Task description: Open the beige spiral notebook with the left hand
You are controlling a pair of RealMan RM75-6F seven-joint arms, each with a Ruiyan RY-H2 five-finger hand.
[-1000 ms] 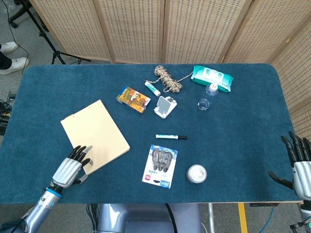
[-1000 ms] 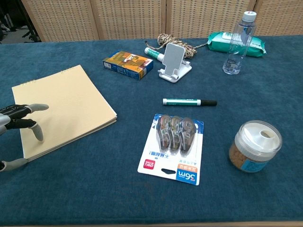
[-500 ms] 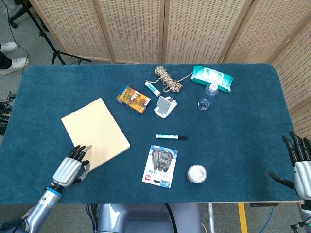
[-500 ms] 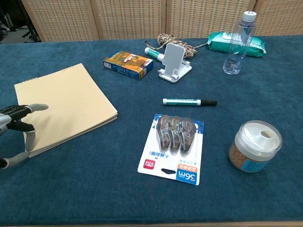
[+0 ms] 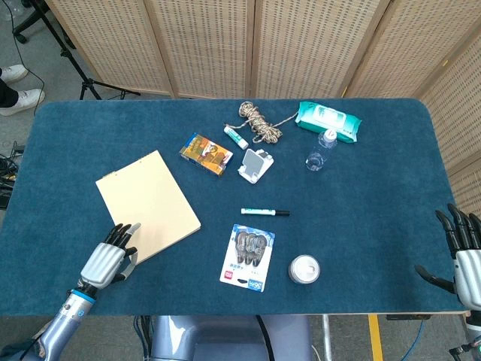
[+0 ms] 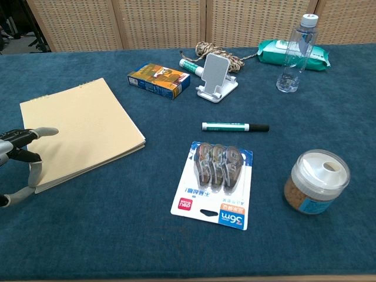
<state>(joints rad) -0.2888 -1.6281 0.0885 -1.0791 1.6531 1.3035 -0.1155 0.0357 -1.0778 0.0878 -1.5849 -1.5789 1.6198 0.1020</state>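
In the head view, we found the notebook (image 5: 148,203) lying closed and flat on the left part of the blue table (image 5: 376,188), turned at an angle, its spiral along the far edge. The left hand (image 5: 107,260) sat at the notebook's near corner with its fingers (image 5: 120,237) spread and reaching onto the cover; we saw nothing held in it. The right hand (image 5: 460,252) stood at the table's near right edge, fingers apart and empty, well clear of every object. Behind the notebook we noted a small box (image 5: 206,153), a glue stick (image 5: 236,136), a rope bundle (image 5: 259,122), a phone stand (image 5: 256,165), a bottle (image 5: 321,150) and a wipes pack (image 5: 328,119). Nearer the front lay a marker (image 5: 264,212), a blister pack (image 5: 249,257) and a jar (image 5: 304,268). In the chest view, we saw the notebook (image 6: 79,132) at left, still closed. The left hand (image 6: 20,161) entered from the left edge at the near corner: one finger extended over the cover, another curved down at the notebook's edge, and the thumb sat low on the table, its tip meeting the curved finger's tip. The marker (image 6: 235,126), blister pack (image 6: 214,182) and jar (image 6: 316,181) lay to the right of it. The right hand did not appear in this view.
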